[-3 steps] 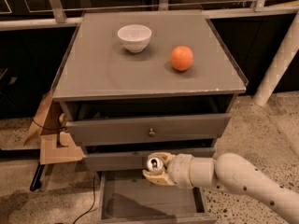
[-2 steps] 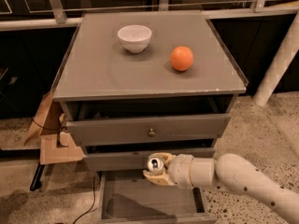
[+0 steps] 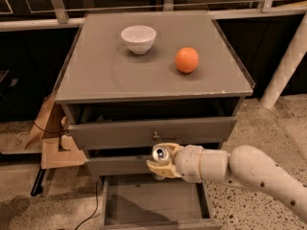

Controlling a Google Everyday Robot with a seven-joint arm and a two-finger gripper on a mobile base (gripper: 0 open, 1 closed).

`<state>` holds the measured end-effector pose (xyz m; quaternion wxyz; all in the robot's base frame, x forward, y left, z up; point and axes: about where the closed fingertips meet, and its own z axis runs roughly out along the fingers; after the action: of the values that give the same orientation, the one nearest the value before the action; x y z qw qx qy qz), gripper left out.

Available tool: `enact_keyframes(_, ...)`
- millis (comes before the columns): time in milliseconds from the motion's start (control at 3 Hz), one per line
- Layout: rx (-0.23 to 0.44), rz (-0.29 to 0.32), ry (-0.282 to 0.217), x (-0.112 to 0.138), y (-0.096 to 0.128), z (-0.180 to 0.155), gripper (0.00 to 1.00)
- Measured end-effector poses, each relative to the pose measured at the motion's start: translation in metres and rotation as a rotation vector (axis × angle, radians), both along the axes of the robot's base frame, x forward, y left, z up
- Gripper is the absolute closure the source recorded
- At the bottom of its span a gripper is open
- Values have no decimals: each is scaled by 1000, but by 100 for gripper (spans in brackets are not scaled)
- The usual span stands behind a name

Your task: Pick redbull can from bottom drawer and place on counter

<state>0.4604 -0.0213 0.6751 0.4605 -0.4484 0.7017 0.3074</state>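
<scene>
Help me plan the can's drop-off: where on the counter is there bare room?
The counter is bare along its front strip, between the front edge and the white bowl and orange, widest at front left. The back is busier: bowl centre, orange to its right. The gripper holds the redbull can above the bottom drawer.

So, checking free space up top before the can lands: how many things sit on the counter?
2: the white bowl back left, the orange right of it. The claw holds the redbull can over the bottom drawer.
</scene>
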Motion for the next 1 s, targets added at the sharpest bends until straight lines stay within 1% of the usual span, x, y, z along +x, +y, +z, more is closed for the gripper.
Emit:
enact_keyframes(333, 31, -32, 12, 19, -5, 67, 100)
enact_keyframes(667, 44, -23, -58, 37, 4, 161, 100)
enact_keyframes(1000, 47, -41, -93, 46, -3, 181, 100)
